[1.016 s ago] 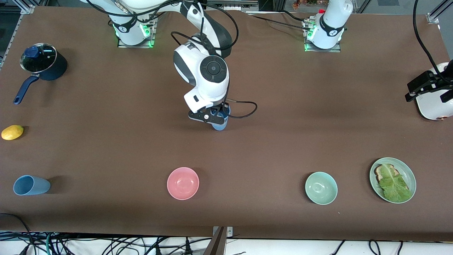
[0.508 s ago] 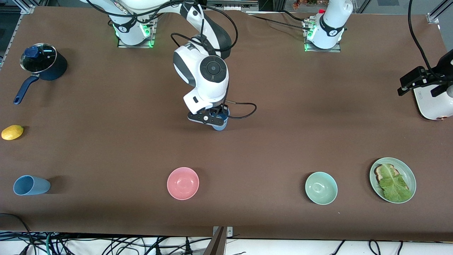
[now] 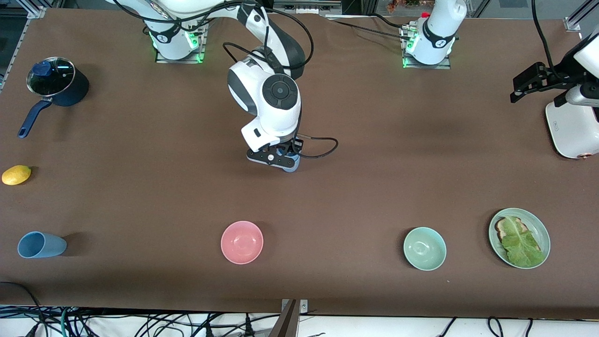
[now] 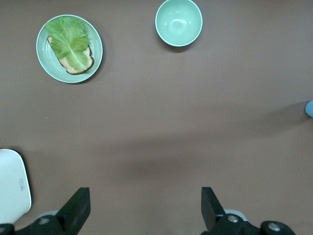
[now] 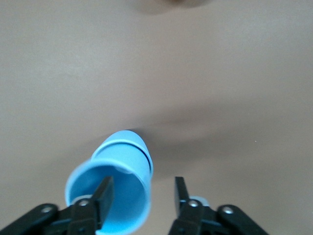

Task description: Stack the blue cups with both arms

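Two blue cups [image 3: 291, 167], one nested in the other, stand at the table's middle, mostly hidden under my right gripper [image 3: 285, 161]. In the right wrist view the cups look tilted. My right gripper [image 5: 143, 196] straddles the upper cup's rim, with one finger [image 5: 103, 193] inside the cup and the other outside, apart from the wall, so it is open. A third blue cup [image 3: 40, 245] lies on its side at the right arm's end, near the front camera. My left gripper [image 3: 531, 84] is wide open and empty [image 4: 145, 210], up over the left arm's end.
A pink bowl [image 3: 242, 242], a mint-green bowl [image 3: 424, 248] and a plate with toast and lettuce [image 3: 519, 238] sit near the front camera. A white appliance [image 3: 571, 133] stands at the left arm's end. A lidded dark pot [image 3: 58, 86] and a lemon [image 3: 16, 174] are at the right arm's end.
My left gripper has moved off the white appliance toward the robots' bases and a little toward the table's middle. My right gripper has settled slightly, covering more of the cups.
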Motion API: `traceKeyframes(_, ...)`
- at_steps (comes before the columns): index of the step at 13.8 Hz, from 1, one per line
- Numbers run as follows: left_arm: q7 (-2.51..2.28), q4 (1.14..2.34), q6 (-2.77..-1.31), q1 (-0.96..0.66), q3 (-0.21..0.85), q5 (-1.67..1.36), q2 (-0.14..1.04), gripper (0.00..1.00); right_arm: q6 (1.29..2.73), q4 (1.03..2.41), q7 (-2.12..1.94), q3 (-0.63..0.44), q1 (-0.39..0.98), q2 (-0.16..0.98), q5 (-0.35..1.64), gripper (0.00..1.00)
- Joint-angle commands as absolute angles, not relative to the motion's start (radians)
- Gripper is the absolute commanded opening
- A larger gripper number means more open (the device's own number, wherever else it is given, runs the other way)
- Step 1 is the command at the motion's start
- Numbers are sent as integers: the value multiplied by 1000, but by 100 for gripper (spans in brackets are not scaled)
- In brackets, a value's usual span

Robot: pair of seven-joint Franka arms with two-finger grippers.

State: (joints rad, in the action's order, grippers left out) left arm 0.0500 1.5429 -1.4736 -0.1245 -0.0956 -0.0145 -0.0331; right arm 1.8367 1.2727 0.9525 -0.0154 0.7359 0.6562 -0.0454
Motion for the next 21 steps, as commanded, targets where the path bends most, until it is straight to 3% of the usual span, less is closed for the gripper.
traceKeyframes(1, 72, 1563, -1473, -124, -100, -29, -51, 100, 1836, 1273, 939, -23, 700, 630, -52, 87)
traceKeyframes(2, 72, 1565, -1473, -121, -100, -29, -49, 100, 1829, 1263, 924, -21, 681, 623, -51, 97)
traceKeyframes(3, 71, 1565, -1474, -117, -100, -29, -46, 100, 1827, 1259, 899, -21, 660, 611, -49, 99)
traceKeyframes(11, 74, 1559, -1494, -84, -100, -23, -29, 100, 1616, 1258, 500, -32, 461, 460, 28, 100)
traceKeyframes(15, 72, 1560, -1502, -78, -100, -23, -31, 100, 1537, 1288, 358, -28, 344, 319, 31, 100)
traceKeyframes(21, 74, 1555, -1503, -61, -94, -26, -28, 100, 1502, 1480, 140, -23, 151, 78, 35, 100)
